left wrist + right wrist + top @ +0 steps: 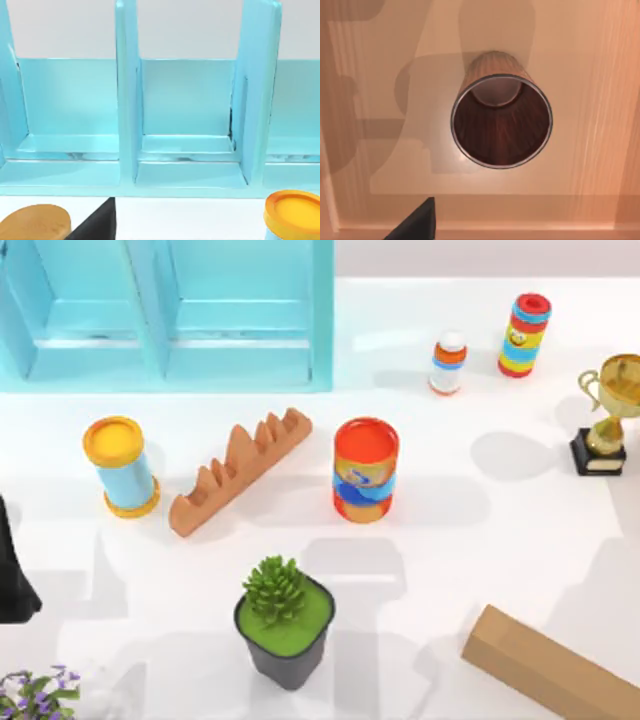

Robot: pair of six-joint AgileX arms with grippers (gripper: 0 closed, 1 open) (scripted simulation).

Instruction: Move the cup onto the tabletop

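Cup: the cup [501,122] stands upright, mouth up, at the centre of the right wrist view on a pale wood-coloured surface, not yet on the white counter [500,530].
Right tool: hangs directly above the cup, probably lining up a top-down pick; a dark corner shows at the lower left of that view; I cannot tell how its fingers stand.
Left tool: faces the turquoise cabinet [185,115], seemingly idle; finger state cannot be told.
Landing room: bare white counter lies right of the orange can [365,470].

a rendered simulation test scene: a plain white worktop [450,490] strewn with unrelated props beside a turquoise open-shelved cabinet [170,310].
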